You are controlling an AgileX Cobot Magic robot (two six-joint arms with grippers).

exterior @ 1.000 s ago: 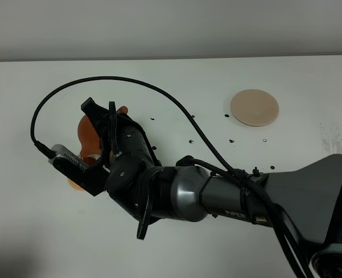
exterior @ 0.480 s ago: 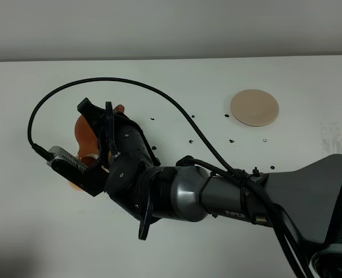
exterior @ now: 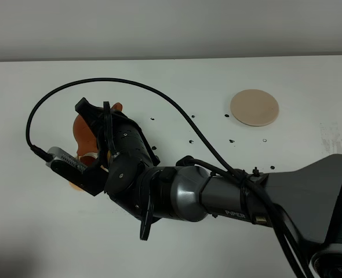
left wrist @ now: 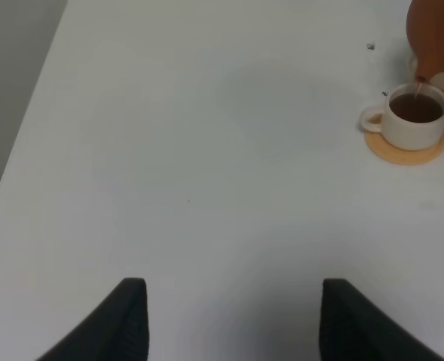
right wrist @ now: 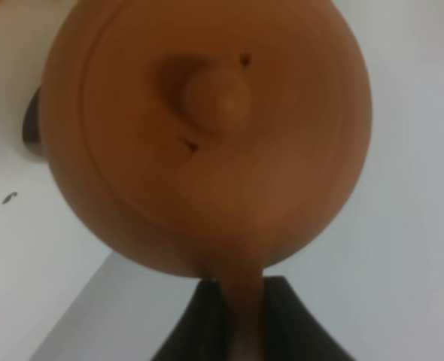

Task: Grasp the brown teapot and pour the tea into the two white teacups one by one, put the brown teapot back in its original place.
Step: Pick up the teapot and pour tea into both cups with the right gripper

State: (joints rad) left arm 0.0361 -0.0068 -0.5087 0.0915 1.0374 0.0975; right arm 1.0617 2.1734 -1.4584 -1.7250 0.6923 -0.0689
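While the right gripper (right wrist: 241, 316) stays clamped on the teapot (right wrist: 207, 135) handle, tea streams into a teacup (left wrist: 412, 116) at left. Left gripper (left wrist: 229, 320) hangs open, empty; the coaster (exterior: 254, 108) lies far right.

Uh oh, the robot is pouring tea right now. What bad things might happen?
1. The teacup already looks quite full of tea while the brown teapot is tipped over it, so it might overflow onto its orange saucer.
2. The right tool pinches only the teapot's thin handle, so the pot might swing or slip.
3. Tea may splash onto the table.
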